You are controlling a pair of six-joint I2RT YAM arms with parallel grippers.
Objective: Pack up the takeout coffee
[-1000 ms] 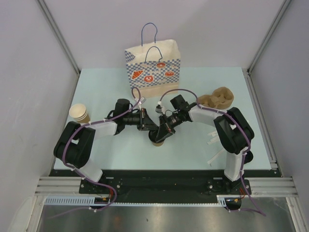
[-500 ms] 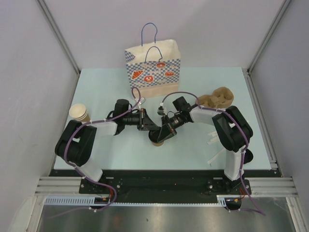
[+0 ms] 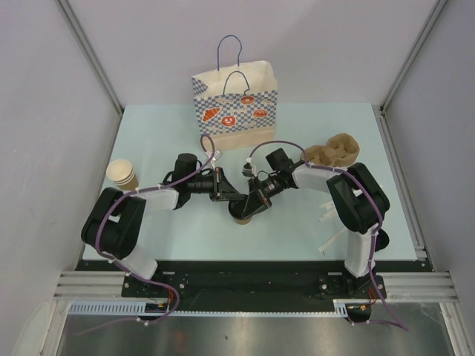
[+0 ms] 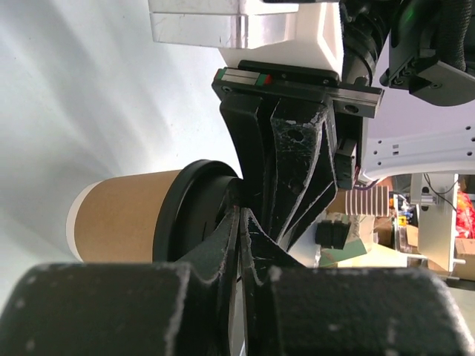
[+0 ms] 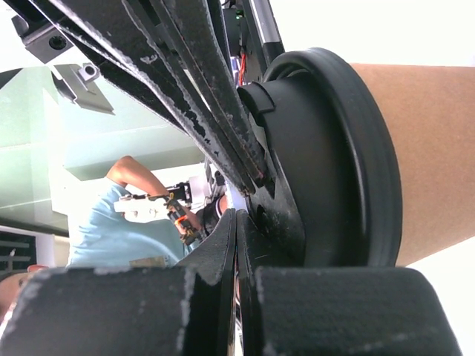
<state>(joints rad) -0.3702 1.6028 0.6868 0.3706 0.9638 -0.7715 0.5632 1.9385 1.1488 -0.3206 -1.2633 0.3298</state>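
Note:
The takeout coffee, a brown paper cup with a black lid, stands near the table's front middle, mostly hidden beneath both grippers in the top view. My left gripper comes in from the left and my right gripper from the right, and their tips meet over the lid. In the left wrist view the cup fills the left side, and the left gripper is shut with its tips against the black lid. In the right wrist view the right gripper is shut beside the lid, with nothing between its fingers.
A patterned paper bag with handles stands open at the back centre. A stack of lidless cups sits at the left edge. A cardboard cup carrier lies at the right, with white sticks in front of it.
The right wrist has hardly moved, but its cable has swung. The left gripper has stayed about where it was. The cup has stayed in place.

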